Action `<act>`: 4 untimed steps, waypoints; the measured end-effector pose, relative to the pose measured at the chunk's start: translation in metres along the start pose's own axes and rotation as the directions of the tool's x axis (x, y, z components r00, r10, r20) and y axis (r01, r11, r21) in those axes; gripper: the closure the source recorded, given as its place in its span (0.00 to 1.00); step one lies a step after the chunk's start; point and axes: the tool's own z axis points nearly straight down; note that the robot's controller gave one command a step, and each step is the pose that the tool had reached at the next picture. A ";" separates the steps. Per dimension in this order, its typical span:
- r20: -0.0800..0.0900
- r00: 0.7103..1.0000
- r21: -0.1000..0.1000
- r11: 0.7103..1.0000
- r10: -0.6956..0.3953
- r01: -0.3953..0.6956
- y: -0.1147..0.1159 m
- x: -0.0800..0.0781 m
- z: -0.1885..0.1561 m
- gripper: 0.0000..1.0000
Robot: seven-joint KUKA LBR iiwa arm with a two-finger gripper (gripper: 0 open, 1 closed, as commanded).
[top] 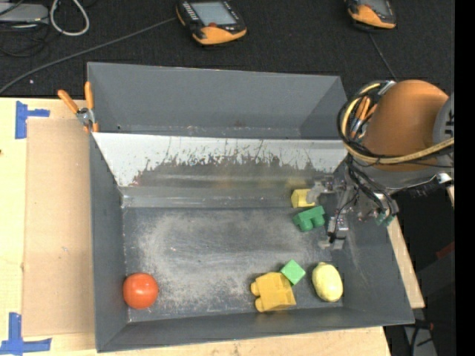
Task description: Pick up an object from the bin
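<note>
Just left of the gripper (338, 236), which hangs low over the floor of the grey metal bin (223, 124), lies a green angular plastic block (308, 219), with a small yellow block (300, 197) touching its far side. Nothing appears lifted, so the grasp and the raise seem left to do. Whether the gripper is released or clenched cannot be told. Below the gripper sit a pale yellow lemon-shaped toy (327, 282), a small green cube (293, 272) and a chunky yellow piece (272, 291); far to its lower left rests an orange-red ball (140, 290).

A robotics lab: teach pendants (211, 21) and cables (70, 10) lie behind a test bin (223, 99).
</note>
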 end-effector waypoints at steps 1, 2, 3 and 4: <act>0.007 1.000 0.001 1.000 -0.003 0.003 0.001 -0.001 -0.005 0.00; 0.005 0.978 0.001 0.978 -0.208 0.208 0.063 0.053 0.041 0.00; 0.005 0.992 0.000 0.992 -0.126 0.126 0.085 0.059 0.049 0.00; 0.002 0.902 -0.001 0.902 -0.431 0.431 0.109 0.074 0.051 0.00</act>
